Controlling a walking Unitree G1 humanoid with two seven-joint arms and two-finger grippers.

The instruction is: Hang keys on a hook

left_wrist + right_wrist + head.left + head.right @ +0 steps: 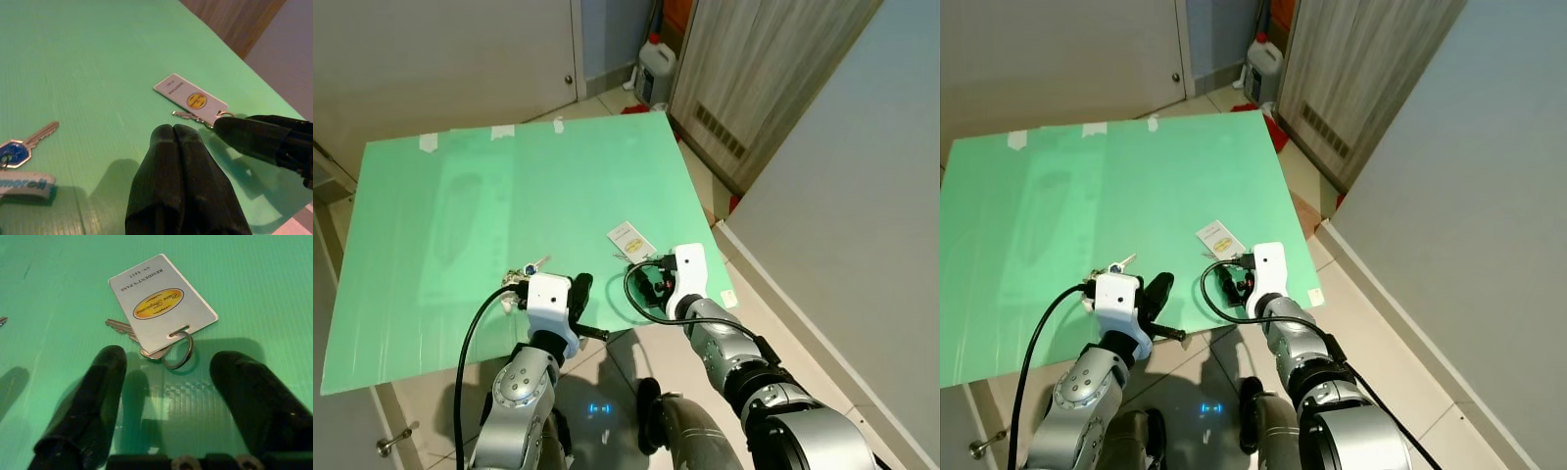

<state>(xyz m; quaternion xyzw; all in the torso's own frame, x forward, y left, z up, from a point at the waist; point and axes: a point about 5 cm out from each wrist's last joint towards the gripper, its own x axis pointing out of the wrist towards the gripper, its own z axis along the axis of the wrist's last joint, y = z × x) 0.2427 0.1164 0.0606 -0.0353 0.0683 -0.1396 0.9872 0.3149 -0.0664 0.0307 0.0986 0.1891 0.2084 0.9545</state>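
A white pass card (pixel 161 301) with a yellow oval lies on the green board (pixel 509 176), joined by a metal ring (pixel 178 350) to a silver key (pixel 120 326). My right gripper (pixel 168 357) is open and low over the board, its fingers either side of the ring and just short of it. The same card (pixel 631 240) lies just beyond that gripper (pixel 646 282) near the board's front right. My left gripper (pixel 173 132) is shut and holds nothing, a little left of the card. A second key with a blue head (pixel 14 152) and a white strap (pixel 24 183) lies by the left gripper (pixel 579 289).
The board's front edge (pixel 431 372) runs just before my arms, with tiled floor below. A white jug (pixel 656 64) stands on the floor beyond the board's far right corner, next to a wooden door (pixel 764 78). A grey wall (pixel 862 196) closes the right side.
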